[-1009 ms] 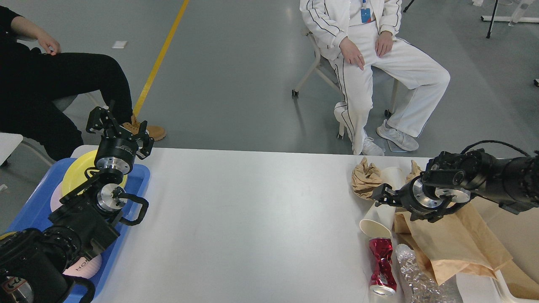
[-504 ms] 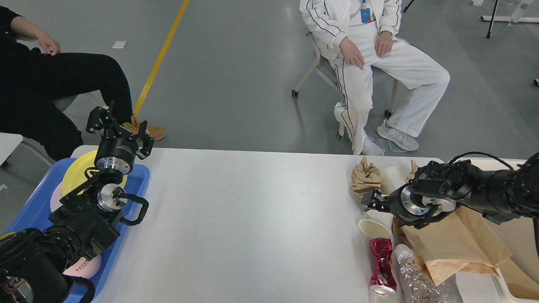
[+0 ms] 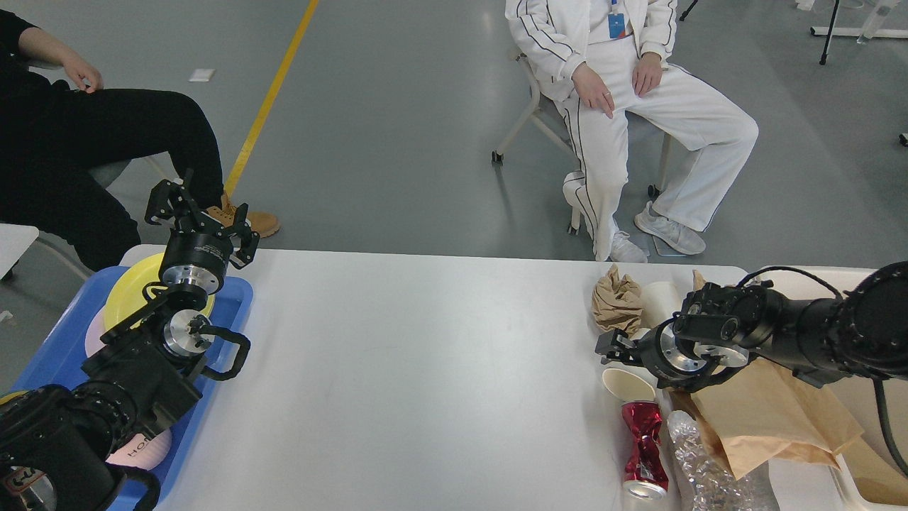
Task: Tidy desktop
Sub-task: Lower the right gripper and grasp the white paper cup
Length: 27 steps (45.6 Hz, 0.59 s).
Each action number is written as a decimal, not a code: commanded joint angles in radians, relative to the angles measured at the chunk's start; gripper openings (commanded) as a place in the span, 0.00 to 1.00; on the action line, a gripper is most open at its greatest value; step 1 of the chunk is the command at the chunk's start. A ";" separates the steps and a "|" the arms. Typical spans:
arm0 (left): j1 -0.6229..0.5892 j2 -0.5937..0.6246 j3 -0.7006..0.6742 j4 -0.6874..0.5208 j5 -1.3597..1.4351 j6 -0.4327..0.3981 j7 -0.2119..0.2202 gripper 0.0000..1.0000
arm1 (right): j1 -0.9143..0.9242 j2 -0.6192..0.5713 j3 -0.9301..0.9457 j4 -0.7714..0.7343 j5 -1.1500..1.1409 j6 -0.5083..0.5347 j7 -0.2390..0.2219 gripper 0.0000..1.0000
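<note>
The white desktop fills the lower view. At its right end lies litter: a crumpled brown paper ball, a white paper cup, a second paper cup on its side, a crushed red can, a crushed clear plastic bottle and a brown paper bag. My right gripper is low, just above the tipped cup's rim; its fingers are dark and small. My left gripper is open and empty, raised over the far left corner.
A blue tray at the left edge holds a yellow plate and pink plates. A cream bin sits at the right edge. Two people sit beyond the far edge, one in white, one in black.
My right gripper has moved left and slightly down, from over the paper bag to the tipped cup. The left arm has not moved.
</note>
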 commanded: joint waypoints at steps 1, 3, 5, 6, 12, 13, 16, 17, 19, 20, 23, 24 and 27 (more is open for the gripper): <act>0.000 0.000 0.000 0.000 0.000 0.000 0.000 0.96 | 0.002 0.000 0.000 0.012 0.001 0.002 -0.001 0.66; 0.000 0.000 0.000 0.000 0.000 0.000 0.000 0.96 | 0.004 0.000 0.001 0.014 0.001 0.006 -0.001 0.58; 0.000 0.000 0.000 0.000 0.000 0.000 0.000 0.96 | 0.007 0.000 0.001 0.017 0.001 0.008 -0.001 0.52; 0.000 0.000 0.000 0.000 0.000 0.000 0.000 0.96 | 0.007 0.000 0.001 0.018 0.001 0.009 -0.001 0.47; 0.000 0.000 0.000 0.000 0.000 0.000 0.000 0.96 | 0.018 -0.012 0.000 0.044 0.006 0.016 -0.001 0.12; 0.000 0.000 0.000 0.000 0.000 0.000 0.000 0.96 | 0.022 -0.012 -0.002 0.049 0.006 0.016 -0.001 0.10; 0.000 0.000 0.000 0.000 -0.002 0.000 0.000 0.96 | 0.028 -0.023 -0.002 0.057 0.006 0.017 -0.001 0.09; 0.000 0.000 0.000 0.000 0.000 0.000 0.000 0.96 | 0.033 -0.029 -0.002 0.063 0.006 0.019 -0.001 0.09; 0.000 0.000 0.000 0.000 0.000 -0.001 0.000 0.96 | 0.047 -0.043 -0.002 0.075 0.006 0.026 -0.001 0.09; 0.000 0.000 0.000 0.000 -0.002 0.000 0.000 0.96 | 0.058 -0.047 -0.002 0.080 0.006 0.032 -0.001 0.09; 0.000 0.000 0.000 0.000 0.000 0.000 0.000 0.96 | 0.085 -0.069 -0.002 0.092 0.006 0.058 -0.001 0.09; 0.000 0.000 0.000 0.000 0.000 0.000 0.000 0.96 | 0.094 -0.077 -0.002 0.095 0.006 0.069 -0.001 0.09; 0.000 0.000 0.000 0.000 -0.002 0.000 0.000 0.96 | 0.130 -0.100 0.000 0.097 0.006 0.104 -0.001 0.09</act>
